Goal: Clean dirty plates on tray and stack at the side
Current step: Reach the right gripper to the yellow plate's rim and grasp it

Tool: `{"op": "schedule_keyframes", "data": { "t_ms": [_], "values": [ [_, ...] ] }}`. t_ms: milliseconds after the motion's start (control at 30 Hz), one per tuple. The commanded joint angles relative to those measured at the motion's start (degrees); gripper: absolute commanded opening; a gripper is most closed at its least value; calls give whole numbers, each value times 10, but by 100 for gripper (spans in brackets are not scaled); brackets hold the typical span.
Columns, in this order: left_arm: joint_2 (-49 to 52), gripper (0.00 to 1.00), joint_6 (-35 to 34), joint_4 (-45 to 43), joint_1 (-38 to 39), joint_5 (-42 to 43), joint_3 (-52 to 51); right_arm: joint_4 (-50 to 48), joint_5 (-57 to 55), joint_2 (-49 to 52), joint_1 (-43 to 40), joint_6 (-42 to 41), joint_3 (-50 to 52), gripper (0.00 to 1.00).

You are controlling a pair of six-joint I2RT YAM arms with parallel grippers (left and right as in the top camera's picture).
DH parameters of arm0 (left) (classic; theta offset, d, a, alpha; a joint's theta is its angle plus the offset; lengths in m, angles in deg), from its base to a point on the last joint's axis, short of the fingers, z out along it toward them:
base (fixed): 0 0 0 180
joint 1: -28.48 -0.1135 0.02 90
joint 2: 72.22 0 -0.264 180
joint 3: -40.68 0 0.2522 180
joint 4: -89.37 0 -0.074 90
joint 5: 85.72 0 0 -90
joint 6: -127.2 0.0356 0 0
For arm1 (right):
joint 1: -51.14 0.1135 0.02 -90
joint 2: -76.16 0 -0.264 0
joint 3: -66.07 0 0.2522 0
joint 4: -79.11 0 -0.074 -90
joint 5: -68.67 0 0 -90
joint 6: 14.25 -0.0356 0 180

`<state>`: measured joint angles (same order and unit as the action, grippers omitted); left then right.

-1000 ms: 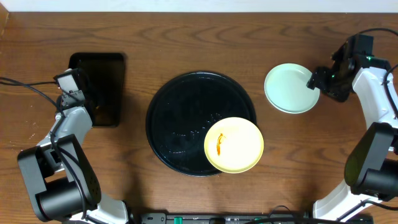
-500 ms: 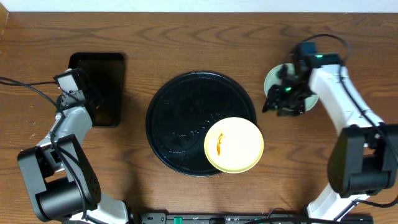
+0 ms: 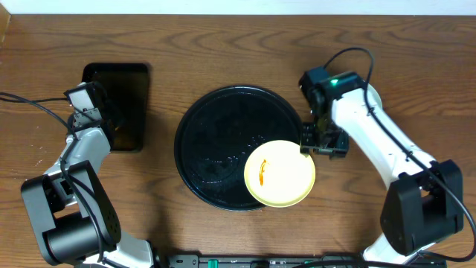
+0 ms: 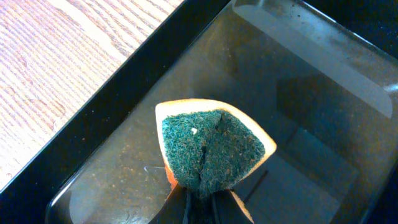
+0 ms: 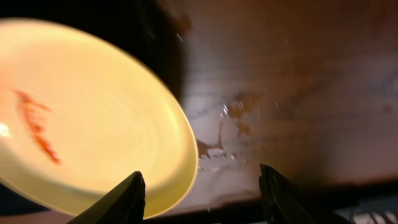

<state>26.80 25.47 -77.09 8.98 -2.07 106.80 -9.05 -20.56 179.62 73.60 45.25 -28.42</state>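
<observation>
Currently the yellow plate (image 3: 280,173), smeared with orange sauce, lies on the lower right rim of the round black tray (image 3: 212,141), overhanging the tabletop (image 3: 223,52). The right gripper (image 5: 200,173) stands spread apart at the plate's edge. The left gripper (image 4: 200,205) clamps a green sponge (image 4: 211,146) over the rectangular tray (image 4: 311,81).

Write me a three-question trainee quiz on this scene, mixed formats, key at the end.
1. True or false: the yellow plate carries an orange smear.
2. The left fingers hold: A) a sponge B) a plate C) nothing.
3. Fill in: the right fingers, either side of the yellow plate's rim, are ____ (open or shut).
Key: 1 true; 2 A; 3 open.
</observation>
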Motion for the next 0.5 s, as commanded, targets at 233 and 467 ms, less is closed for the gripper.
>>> {"op": "schedule_keyframes", "data": {
  "t_ms": [233,467],
  "values": [
    [0,8,5,2,-2,-1,-8,32,-59,-27,87,-176,44,60],
    [0,8,5,2,-2,-1,-8,49,-82,-57,149,-245,64,99]
  ]
}}
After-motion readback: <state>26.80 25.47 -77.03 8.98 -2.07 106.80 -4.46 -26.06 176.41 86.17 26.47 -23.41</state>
